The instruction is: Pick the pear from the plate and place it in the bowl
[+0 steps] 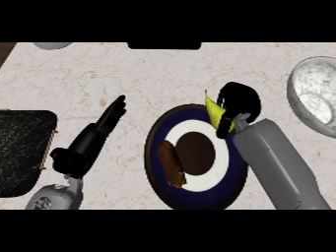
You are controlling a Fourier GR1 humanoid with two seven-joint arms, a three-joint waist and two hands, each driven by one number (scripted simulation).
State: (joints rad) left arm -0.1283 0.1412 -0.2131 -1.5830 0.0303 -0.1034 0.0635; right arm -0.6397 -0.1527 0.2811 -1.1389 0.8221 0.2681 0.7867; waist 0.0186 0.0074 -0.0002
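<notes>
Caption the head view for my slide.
Right hand curls round the yellow pear at the plate's rim; bowl waits.

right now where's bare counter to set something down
Bare counter runs along the far side, from the left hand to the bowl, and between that hand and the plate. It is crowded by the right hand, curled on the pear.

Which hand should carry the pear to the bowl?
Right. The right hand is already curled around the yellow pear at the plate's rim, and the bowl sits on its side. The left hand lies open, farther away.
</notes>
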